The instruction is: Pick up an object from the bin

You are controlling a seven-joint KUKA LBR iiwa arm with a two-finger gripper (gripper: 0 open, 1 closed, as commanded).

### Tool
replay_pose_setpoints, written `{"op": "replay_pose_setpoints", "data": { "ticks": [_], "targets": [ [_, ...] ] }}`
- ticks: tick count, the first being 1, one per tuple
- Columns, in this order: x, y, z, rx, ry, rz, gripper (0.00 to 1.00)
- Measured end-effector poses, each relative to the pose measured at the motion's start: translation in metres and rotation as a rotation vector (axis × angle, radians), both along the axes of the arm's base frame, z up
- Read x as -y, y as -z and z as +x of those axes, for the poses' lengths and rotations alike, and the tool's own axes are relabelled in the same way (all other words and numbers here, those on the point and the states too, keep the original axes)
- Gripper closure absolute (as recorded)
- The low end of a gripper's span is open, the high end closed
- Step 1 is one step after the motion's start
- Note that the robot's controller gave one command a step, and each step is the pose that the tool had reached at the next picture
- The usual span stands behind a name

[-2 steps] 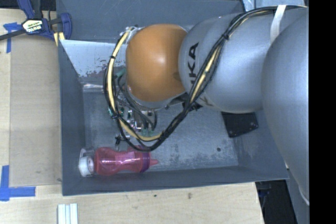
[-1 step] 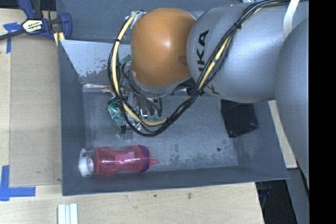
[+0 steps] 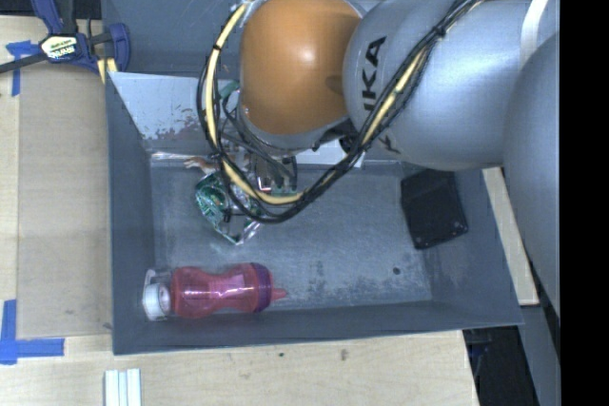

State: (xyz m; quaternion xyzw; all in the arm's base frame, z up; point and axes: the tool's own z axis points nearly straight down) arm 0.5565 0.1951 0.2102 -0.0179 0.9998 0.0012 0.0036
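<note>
My gripper [image 3: 264,172] hangs low over the back left part of the bin, mostly hidden under the arm's wrist. Right below and left of it lies a small green and silver thing [image 3: 215,202] on the bin floor, touching or nearly touching the gripper's lower end. A pink bottle [image 3: 215,291] with a white cap lies on its side along the front wall at the left, well apart from the gripper.
A flat black block [image 3: 433,208] leans against the bin's right slope. The arm and its orange cover span the back and right of the bin, with yellow and black cables looping around the wrist.
</note>
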Motion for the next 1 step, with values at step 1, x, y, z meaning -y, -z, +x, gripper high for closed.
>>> {"op": "replay_pose_setpoints", "data": {
  "ticks": [1],
  "targets": [
    [0.039, 0.0272, 0.0152, -0.005, 0.031, -0.001, 1.0]
  ]
}}
